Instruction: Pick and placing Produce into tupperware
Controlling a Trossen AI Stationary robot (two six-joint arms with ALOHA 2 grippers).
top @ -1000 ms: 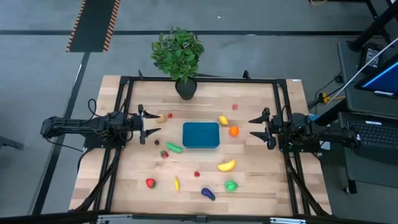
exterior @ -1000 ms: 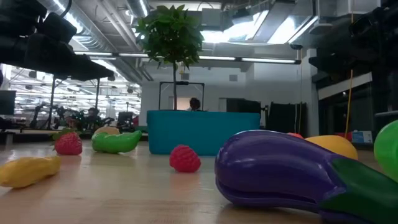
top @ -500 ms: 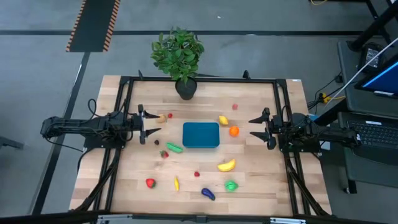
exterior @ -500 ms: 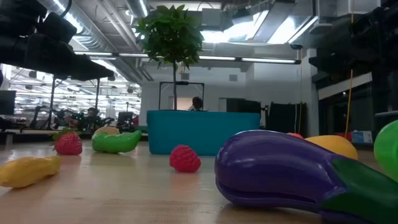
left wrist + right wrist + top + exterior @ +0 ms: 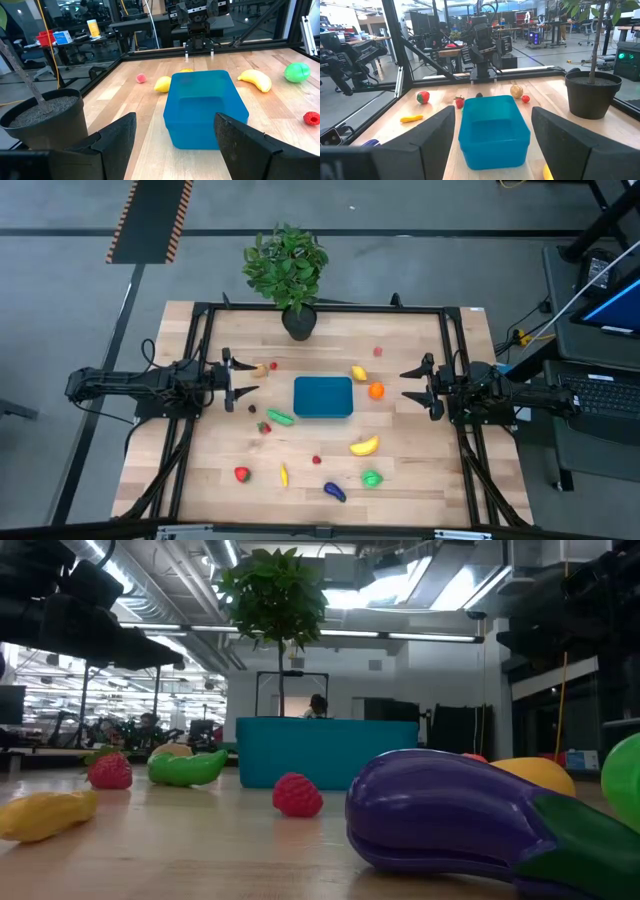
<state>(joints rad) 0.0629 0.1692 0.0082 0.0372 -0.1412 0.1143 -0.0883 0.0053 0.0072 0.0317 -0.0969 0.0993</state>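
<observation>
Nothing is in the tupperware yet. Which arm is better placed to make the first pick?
Probably the right. The right gripper, open, sits close to the orange fruit beside the tupperware. The left gripper, also open, is near a small piece too, so it is close.

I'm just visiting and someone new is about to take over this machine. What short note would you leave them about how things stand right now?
Left claw: open, empty, waiting at the table's left side, facing the tupperware.
Right claw: open, empty, waiting at the right side, facing it too.
Tupperware: middle of the table, nothing visible inside.
Produce: all loose on the wood around it, such as the orange and lemon on its right, the green pepper at its near-left corner, the banana and the purple eggplant nearer the front edge.
Done: nothing.
Left: every piece still needs picking up and placing.
</observation>
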